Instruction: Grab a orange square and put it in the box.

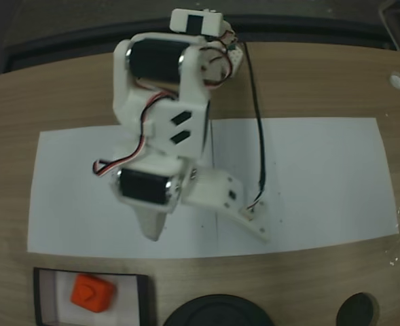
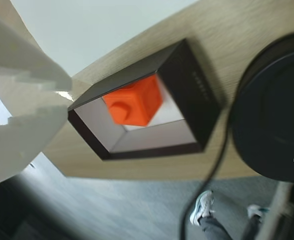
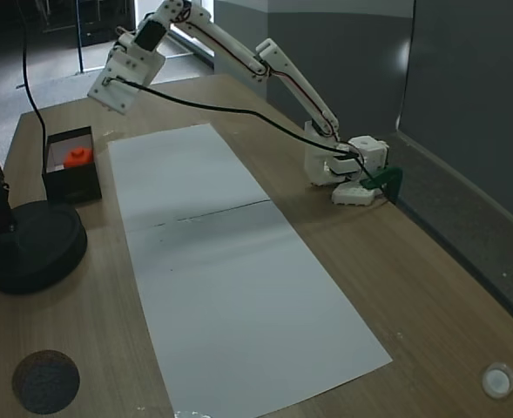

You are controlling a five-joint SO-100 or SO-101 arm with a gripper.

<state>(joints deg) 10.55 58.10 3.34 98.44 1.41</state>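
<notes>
Orange square [image 1: 92, 292] sits inside box [image 1: 45, 297] (frame print unreadable); claw [image 1: 206, 234] spread wide, empty, above the paper.

The wooden surface [image 3: 430, 287] carries a long white paper sheet [image 3: 230, 270], the box [image 3: 71, 178] and a round black disc [image 3: 31, 246].

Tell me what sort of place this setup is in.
Probably an office or lab room: a wooden desk covered with white paper, a grey partition wall behind, and the orange square already lying in the box.
</notes>
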